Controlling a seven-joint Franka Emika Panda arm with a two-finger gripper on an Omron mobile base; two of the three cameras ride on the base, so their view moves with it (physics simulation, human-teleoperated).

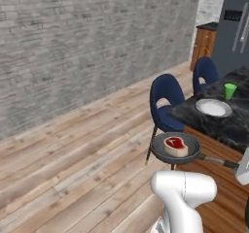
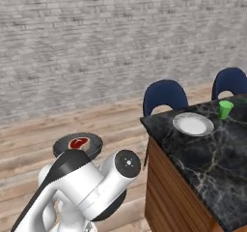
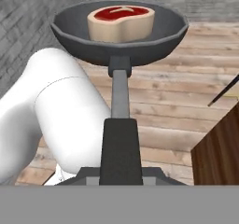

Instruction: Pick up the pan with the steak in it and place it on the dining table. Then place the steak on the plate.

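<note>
We see the pan (image 3: pixel 119 31), a shallow dark grey round with a long black handle, held level in the air above the wooden floor (image 1: pixel 73 169), just short of the dining table (image 2: pixel 202 153). The steak (image 3: pixel 121 21) sits in its middle, red on top with a tan fat rim. Our gripper (image 3: pixel 120 171) has its fingers pinched tight on the end of the handle. Farther off, the white plate (image 2: pixel 193 124) lies on the marble top, a green cup (image 2: pixel 225 108) beyond it, two blue chairs (image 2: pixel 165 96) alongside.
</note>
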